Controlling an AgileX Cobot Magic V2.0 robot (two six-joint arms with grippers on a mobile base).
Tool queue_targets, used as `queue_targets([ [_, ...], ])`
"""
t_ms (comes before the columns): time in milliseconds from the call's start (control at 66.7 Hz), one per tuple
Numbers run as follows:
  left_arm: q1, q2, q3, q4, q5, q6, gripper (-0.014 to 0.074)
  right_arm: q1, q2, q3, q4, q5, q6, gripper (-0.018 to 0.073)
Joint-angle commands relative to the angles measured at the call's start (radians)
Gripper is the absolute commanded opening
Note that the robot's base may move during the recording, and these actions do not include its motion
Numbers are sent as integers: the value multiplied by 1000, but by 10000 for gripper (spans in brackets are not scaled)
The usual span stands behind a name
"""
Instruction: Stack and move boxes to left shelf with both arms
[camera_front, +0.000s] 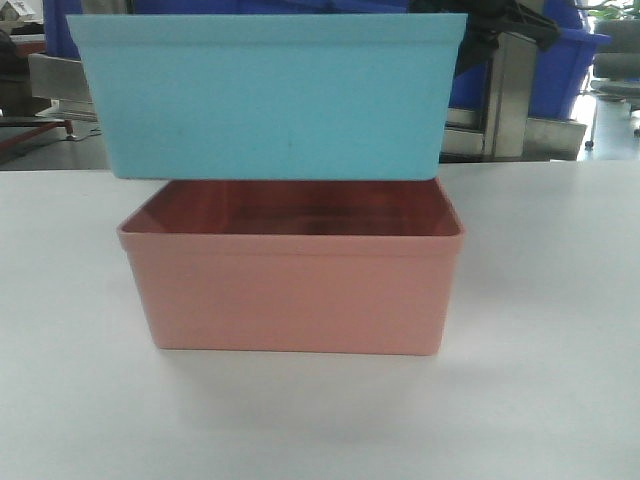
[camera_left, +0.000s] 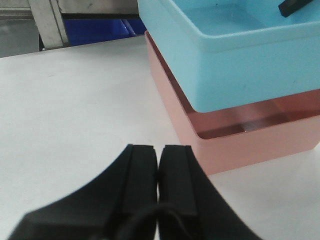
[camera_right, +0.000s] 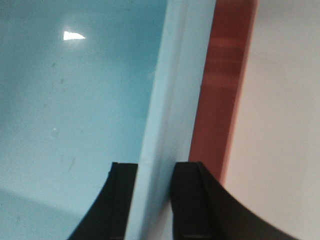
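The light blue bin (camera_front: 265, 95) hangs just above the open salmon pink bin (camera_front: 290, 285), which stands on the white table (camera_front: 560, 350). In the left wrist view the blue bin (camera_left: 240, 65) sits over the pink bin (camera_left: 250, 142), its bottom at about the pink rim. My right gripper (camera_right: 155, 170) is shut on the blue bin's side wall (camera_right: 167, 125), one finger inside and one outside, with the pink bin's rim (camera_right: 220, 100) beside it. My left gripper (camera_left: 158, 150) is shut and empty, well above the table left of both bins. The left shelf is out of view.
Dark blue crates (camera_front: 570, 60) and a steel rack post (camera_front: 510, 95) stand behind the table's far edge. A blue crate (camera_left: 95, 29) and a steel post (camera_left: 47, 22) show beyond the table in the left wrist view.
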Motion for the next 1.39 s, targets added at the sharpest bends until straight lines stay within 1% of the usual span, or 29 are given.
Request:
queue_targets([
  [0,-7,1,-30,-1,-91,0,-7,-2,-56,-32,30,-97,13,56],
  [105,-7,1,-30,-1,-91,0,-7,-2,-48,-27,23,-90,13,56],
  [285,-7,1,-30,-1,-89,0,-7,-2,-44,-27,-30,-75,13,56],
  [495,-7,1,-30,-1,-89,0,-7,-2,-39,-27,-30,-75,13,56],
  [645,-7,1,-30,-1,-89,0,-7,-2,-26,-26,-30,-45,36,56],
  [915,-7,1,-30,-1,-89,0,-8,-2,0,-24,-30,-25,37,56],
  [1110,-7,1,-30,-1,-89,0,-7,-2,36,-24,-30,26,37,56],
  [1380,-7,3,-30,-1,-89,0,-7,-2,51,-24,-34,10,35,58],
])
